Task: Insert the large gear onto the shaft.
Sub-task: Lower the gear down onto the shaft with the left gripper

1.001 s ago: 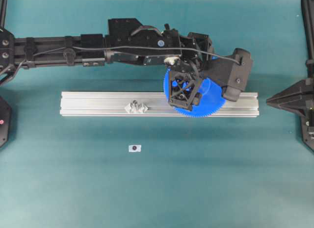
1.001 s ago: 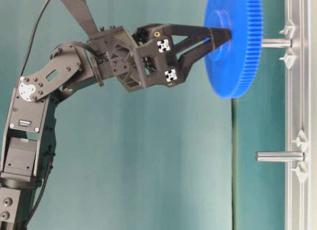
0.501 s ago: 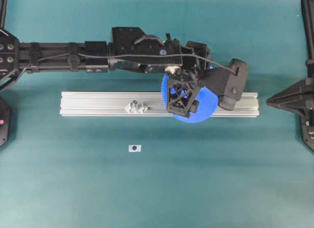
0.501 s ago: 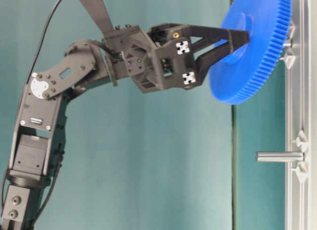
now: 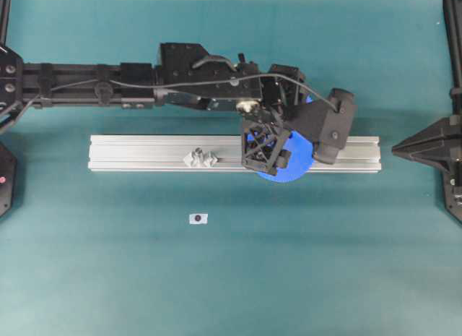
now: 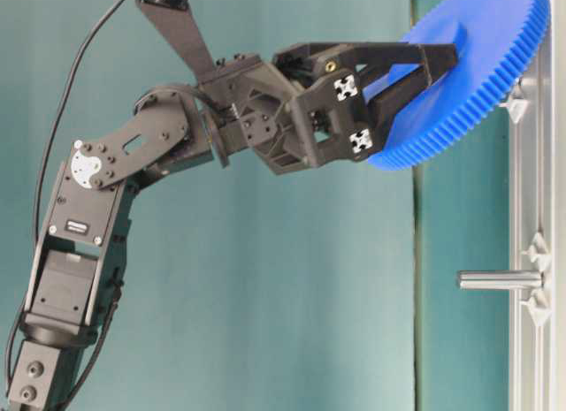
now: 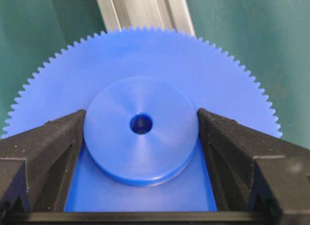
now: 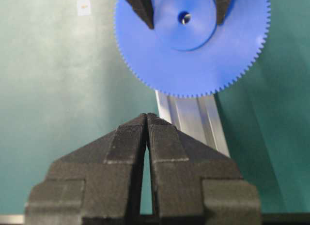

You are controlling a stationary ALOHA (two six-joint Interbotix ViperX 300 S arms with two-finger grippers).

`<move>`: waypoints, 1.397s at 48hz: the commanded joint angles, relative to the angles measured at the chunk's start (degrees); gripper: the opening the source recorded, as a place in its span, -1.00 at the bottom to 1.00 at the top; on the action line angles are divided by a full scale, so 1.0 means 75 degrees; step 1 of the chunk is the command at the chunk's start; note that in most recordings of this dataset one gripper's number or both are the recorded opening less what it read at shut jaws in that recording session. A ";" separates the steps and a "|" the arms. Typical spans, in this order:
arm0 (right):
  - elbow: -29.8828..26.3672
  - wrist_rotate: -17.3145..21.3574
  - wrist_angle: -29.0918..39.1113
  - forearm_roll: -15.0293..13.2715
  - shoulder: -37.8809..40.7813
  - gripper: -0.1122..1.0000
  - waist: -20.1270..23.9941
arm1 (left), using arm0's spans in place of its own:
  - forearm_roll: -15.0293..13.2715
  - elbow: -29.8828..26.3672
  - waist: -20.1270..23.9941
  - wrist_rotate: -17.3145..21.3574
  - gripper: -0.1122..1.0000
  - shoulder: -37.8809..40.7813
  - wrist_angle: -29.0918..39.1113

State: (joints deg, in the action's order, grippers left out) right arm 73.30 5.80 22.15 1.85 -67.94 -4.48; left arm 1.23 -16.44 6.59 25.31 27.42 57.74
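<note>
Bright-blue large gear (image 7: 145, 89) with toothed rim; black left gripper (image 7: 140, 152); silver ridged rail (image 5: 144, 153); teal tabletop (image 5: 231, 278).

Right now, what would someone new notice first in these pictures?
The large gear, bright blue against the teal table, clamped by its hub in the left gripper and tilted against the top of the aluminium rail. Below it, a bare metal pin juts from the rail. The right gripper sits shut, facing the gear.

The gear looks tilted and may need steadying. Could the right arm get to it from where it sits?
Probably yes. The right tool, shut, faces the gear with only bare rail between; the left tool grips just the hub.
</note>
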 commanded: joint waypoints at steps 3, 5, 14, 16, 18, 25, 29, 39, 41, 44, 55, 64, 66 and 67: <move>-0.0129 0.0070 -0.0035 -0.0012 0.0070 -0.63 -0.0023 | 0.0035 -0.0023 0.0105 0.0000 0.72 -0.0340 0.0152; -0.0129 0.0059 -0.0023 -0.0012 0.0070 -0.63 -0.0023 | 0.0012 -0.0023 0.0117 0.0000 0.72 -0.0328 0.0176; -0.0105 0.0070 -0.0023 -0.0012 0.0070 -0.63 -0.0035 | 0.0012 -0.0082 0.0082 0.0012 0.72 -0.0258 0.0199; -0.0105 0.0070 -0.0023 -0.0012 0.0059 -0.63 -0.0023 | 0.0035 -0.0059 0.0082 0.0000 0.72 -0.0258 0.0188; -0.0105 0.0070 -0.0023 -0.0012 0.0059 -0.63 -0.0035 | 0.0035 0.0000 0.0082 0.0000 0.72 -0.0270 0.0211; -0.0129 0.0059 -0.0023 -0.0012 0.0070 -0.63 -0.0023 | 0.0012 0.0199 0.0105 0.0000 0.72 -0.0328 0.0223; -0.0129 0.0070 -0.0023 -0.0012 0.0059 -0.63 -0.0023 | 0.0035 0.0258 0.0152 0.0000 0.72 -0.0398 0.0223; -0.0141 0.0059 -0.0023 -0.0012 0.0070 -0.63 -0.0023 | 0.0035 0.0270 0.0199 0.0012 0.72 -0.0434 0.0223; -0.0141 0.0070 -0.0023 -0.0012 0.0059 -0.63 -0.0023 | 0.0035 0.0258 0.0199 0.0012 0.72 -0.0410 0.0223; -0.0141 0.0059 -0.0023 -0.0012 0.0070 -0.63 -0.0023 | 0.0035 0.0199 0.0188 0.0012 0.72 -0.0398 0.0188; -0.0141 0.0070 -0.0023 -0.0012 0.0059 -0.63 -0.0023 | 0.0035 -0.0340 0.0188 0.0070 0.72 -0.0129 0.0141; -0.0141 0.0059 -0.0012 -0.0012 0.0059 -0.63 -0.0023 | 0.0035 -0.0586 0.0211 0.0105 0.72 0.0023 0.0223; -0.0141 0.0059 -0.0023 -0.0012 0.0059 -0.63 -0.0023 | 0.0012 -0.0621 0.0211 0.0105 0.72 0.0023 0.0234; -0.0141 0.0070 -0.0012 -0.0012 0.0059 -0.63 -0.0035 | 0.0035 -0.0633 0.0211 0.0105 0.72 0.0023 0.0234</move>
State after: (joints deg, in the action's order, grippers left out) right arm 73.30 5.89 22.24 1.85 -67.94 -4.57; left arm 1.23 -19.86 7.73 26.02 28.48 59.41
